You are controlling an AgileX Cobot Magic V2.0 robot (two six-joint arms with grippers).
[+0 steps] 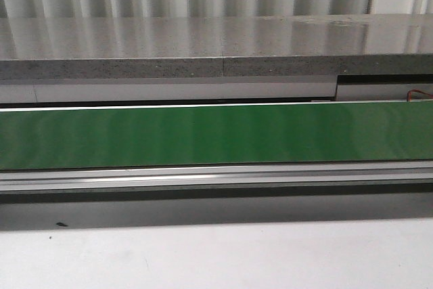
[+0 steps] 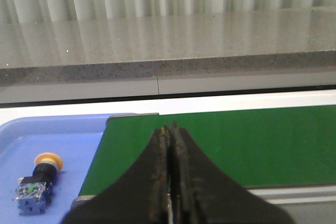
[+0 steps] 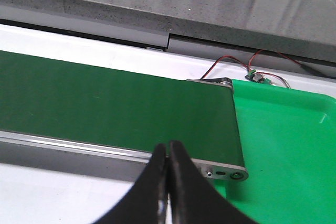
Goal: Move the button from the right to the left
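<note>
there, green belt (image 1: 203,135) under grey stone ledge (image 1: 203,45).

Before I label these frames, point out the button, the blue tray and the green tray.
button (image 2: 41,178), left wrist view, on its dark collar.
blue tray (image 2: 58,124), left wrist view, on its far rim.
green tray (image 3: 286,145), right wrist view, on its bare floor.

Smooth matt green belt (image 1: 203,137), brushed metal frame (image 1: 203,179), polished speckled stone ledge (image 1: 169,42).

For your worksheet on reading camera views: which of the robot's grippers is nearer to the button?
Left. The left gripper, shut, sits over the green belt beside the blue tray holding the button. The right gripper is at the belt's opposite end, button out of view.
</note>
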